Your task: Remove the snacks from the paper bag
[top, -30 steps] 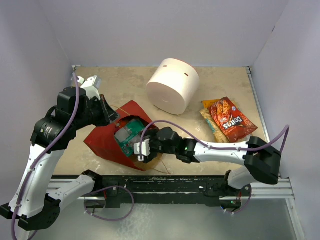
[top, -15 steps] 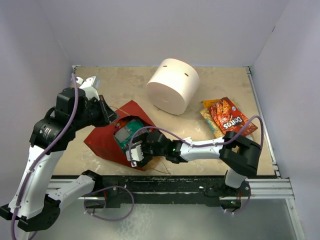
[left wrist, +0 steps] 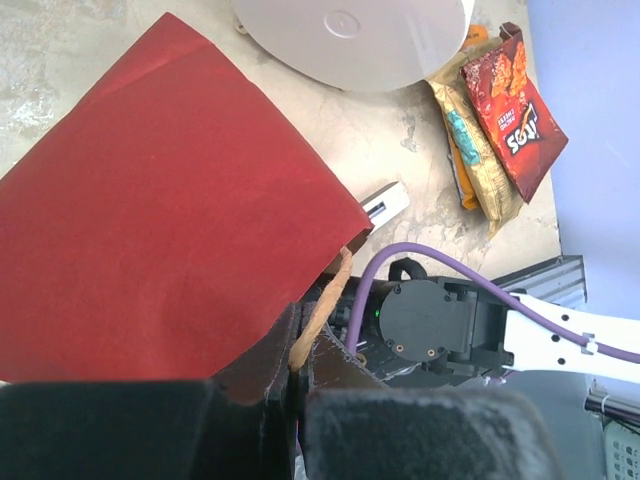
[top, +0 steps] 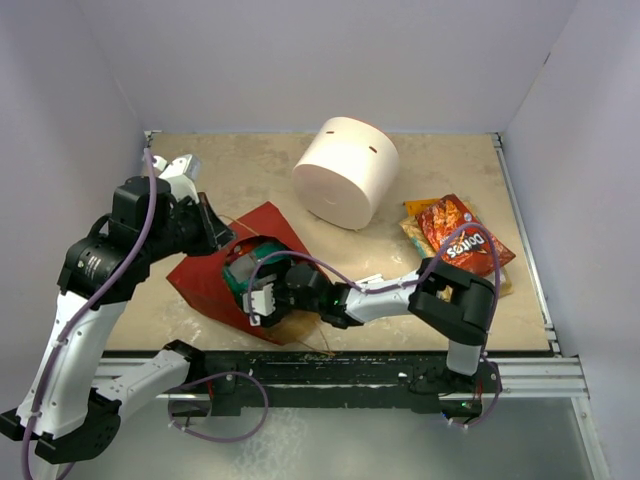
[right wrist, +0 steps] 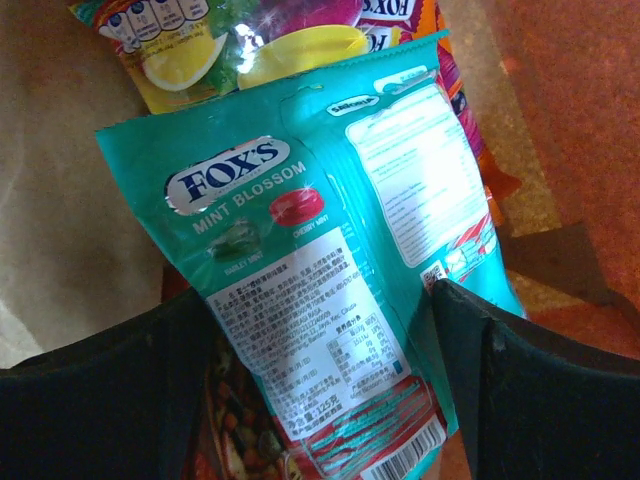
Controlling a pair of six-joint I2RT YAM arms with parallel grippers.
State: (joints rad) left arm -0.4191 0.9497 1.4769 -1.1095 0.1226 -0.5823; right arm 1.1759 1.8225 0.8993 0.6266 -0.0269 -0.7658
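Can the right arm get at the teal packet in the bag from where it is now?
Probably yes. The right fingers stand open either side of the teal packet inside the bag, nothing covering it, while the left fingers pinch the bag's twine handle.

We tag the paper bag [left wrist: 160, 230] as matt red paper outside, lightly creased, and dull plain brown paper inside. Twine handle [left wrist: 320, 300] at the bag's mouth: rough fibrous cord. Inside the bag, the teal packet [right wrist: 320, 260] is glossy crinkly plastic film, and the yellow packet [right wrist: 185, 50] has the same shine. Red chip packet [top: 462, 240], well apart from the bag: glossy, wrinkled film. White cylinder [top: 347, 170] near the bag: smooth, matt. Surface [top: 250, 175] under the bag: mottled beige, dull, stone-look. Right fingers [right wrist: 540, 380] in the bag: matt black plastic.
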